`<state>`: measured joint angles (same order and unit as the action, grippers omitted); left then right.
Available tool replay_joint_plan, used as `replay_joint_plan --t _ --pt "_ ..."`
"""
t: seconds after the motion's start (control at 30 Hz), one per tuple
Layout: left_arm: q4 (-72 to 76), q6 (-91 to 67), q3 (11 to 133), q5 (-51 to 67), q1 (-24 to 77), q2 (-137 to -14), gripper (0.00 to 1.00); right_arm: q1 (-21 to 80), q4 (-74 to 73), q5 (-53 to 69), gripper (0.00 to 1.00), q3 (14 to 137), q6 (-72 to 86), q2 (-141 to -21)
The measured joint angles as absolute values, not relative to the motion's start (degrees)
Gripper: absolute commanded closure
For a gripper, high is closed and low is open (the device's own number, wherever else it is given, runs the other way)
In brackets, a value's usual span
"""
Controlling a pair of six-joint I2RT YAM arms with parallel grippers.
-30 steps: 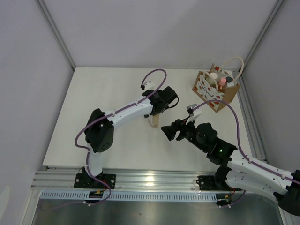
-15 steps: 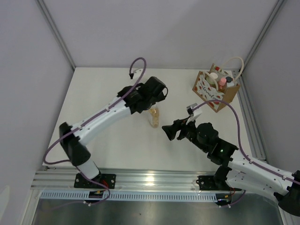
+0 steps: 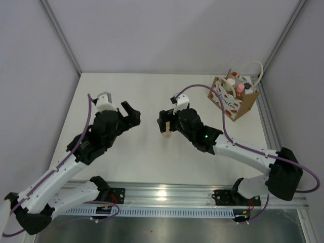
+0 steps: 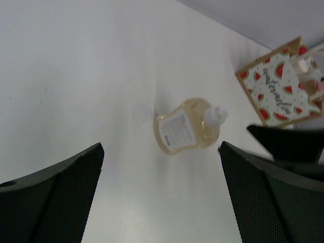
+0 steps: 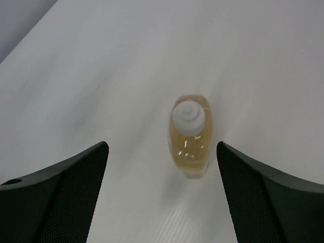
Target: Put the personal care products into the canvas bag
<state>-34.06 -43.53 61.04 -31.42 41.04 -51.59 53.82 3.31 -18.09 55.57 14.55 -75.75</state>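
On the left side of the white table [image 3: 126, 157], the left hand [image 3: 129, 113] is hanging above the surface with its two black fingers spread wide, holding nothing. It is pointing toward the middle of the table, well apart from the flask.

Near the middle of the table, a squat amber flask [image 3: 166, 131] is standing upright. It is see-through, filled with pale golden liquid, rounded at the shoulders and topped with a ribbed white cap; the left wrist view [image 4: 185, 126] is showing a white label with small print on one flat face.

Just to its right, the right hand [image 3: 164, 120] is reaching in with its fingers opened wide. From the right wrist view, the flask [image 5: 190, 139] is sitting ahead of the fingertips, in line with the gap between them, and neither finger is touching it.

At the far right corner of the table, the canvas bag [image 3: 226, 99] is standing upright: tan-brown, boxy, with a white front panel carrying red prints and script, and white rope handles. Inside it, three bottles are showing their tops: a cream cap [image 3: 231, 82], an orange bottle with a pink cap [image 3: 239, 90] and a black cap [image 3: 247, 86].
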Motion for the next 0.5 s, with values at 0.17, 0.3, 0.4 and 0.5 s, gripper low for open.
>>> replay_joint_plan --t 0.17,0.3,0.4,0.5 --pt "-25.6 -40.8 42.9 -23.7 41.1 -38.5 0.01 50.2 3.4 -18.9 0.07 61.0 13.1 -85.6" --pt "-18.2 -39.3 33.5 -20.6 41.1 -30.3 0.01 47.3 3.7 -18.7 0.08 61.2 12.3 -90.2" --pt "-13.9 -38.2 30.3 -19.9 41.1 -28.6 0.01 46.4 5.3 -17.6 0.09 61.3 10.9 -92.5" --pt "-12.4 -37.1 29.4 -19.4 41.1 -29.9 0.01 46.3 6.1 -16.7 0.11 61.3 9.2 -95.1"
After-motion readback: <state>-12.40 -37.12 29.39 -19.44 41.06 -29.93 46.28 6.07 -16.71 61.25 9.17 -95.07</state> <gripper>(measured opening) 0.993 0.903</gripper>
